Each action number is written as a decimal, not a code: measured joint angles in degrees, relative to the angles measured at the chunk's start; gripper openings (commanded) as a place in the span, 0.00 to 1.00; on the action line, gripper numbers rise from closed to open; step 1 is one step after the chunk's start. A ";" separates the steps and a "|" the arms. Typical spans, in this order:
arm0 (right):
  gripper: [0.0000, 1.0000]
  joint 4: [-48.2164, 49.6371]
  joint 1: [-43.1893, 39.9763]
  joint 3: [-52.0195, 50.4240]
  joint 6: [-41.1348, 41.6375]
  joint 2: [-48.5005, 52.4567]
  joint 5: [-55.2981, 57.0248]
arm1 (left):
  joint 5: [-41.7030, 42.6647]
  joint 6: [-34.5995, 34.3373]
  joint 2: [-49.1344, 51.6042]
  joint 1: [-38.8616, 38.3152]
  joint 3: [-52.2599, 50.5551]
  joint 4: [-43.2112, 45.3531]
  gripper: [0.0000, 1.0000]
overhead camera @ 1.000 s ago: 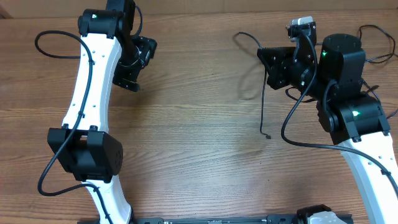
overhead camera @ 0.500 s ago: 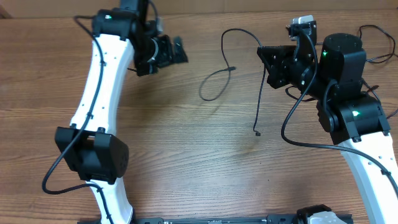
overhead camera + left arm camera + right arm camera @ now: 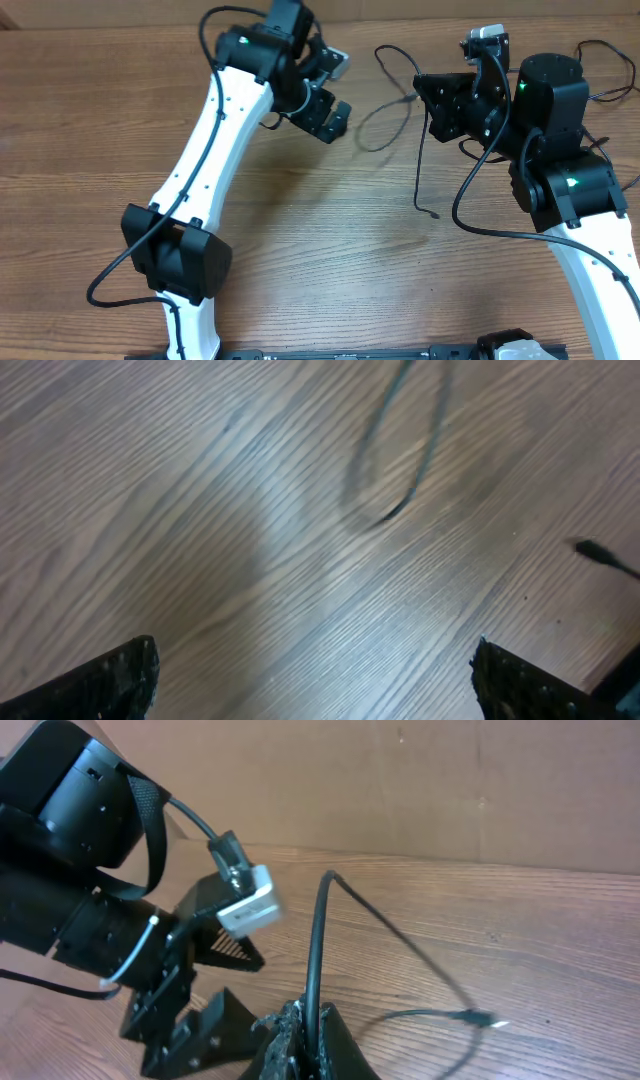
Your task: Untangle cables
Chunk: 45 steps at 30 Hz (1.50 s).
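Right gripper (image 3: 305, 1032) pinches one cable (image 3: 317, 950), possibly two.

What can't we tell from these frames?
- Left wrist: cable loop is motion-blurred, so its crossings are unreadable.
- Right wrist: right gripper is cut off by the bottom edge, hiding how deep the cable sits.
- Overhead: plug is too small to identify.

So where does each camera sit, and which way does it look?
Overhead: above the table, facing down; left arm, right arm show.
Left wrist: on its arm, facing the table and the looped cable; open jaws' tips show.
Right wrist: on its arm, looking across at the left arm; jaws grip the cable.
Shared: the cable.
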 measured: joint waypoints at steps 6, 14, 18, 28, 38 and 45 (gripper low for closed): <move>0.04 0.04 0.00 0.00 0.02 0.00 -0.59 | -0.44 0.98 0.00 -1.62 -1.92 4.15 1.00; 0.04 1.07 0.00 0.00 0.24 0.00 -1.75 | -5.53 -1.92 0.00 -1.62 -10.84 12.15 1.00; 0.04 1.42 0.00 0.00 0.94 0.00 -2.69 | -6.12 -3.87 0.11 -1.62 -13.99 15.74 1.00; 0.04 1.79 0.00 0.00 2.64 0.00 -5.14 | -5.60 -7.56 0.11 -1.62 -14.64 18.62 1.00; 0.04 3.13 0.00 0.00 7.23 0.00 -8.94 | -11.96 -12.50 0.11 -1.62 -14.64 19.47 1.00; 0.04 3.50 0.00 0.00 9.99 0.00 -11.58 | -13.38 -16.26 0.11 -1.62 -14.64 19.47 1.00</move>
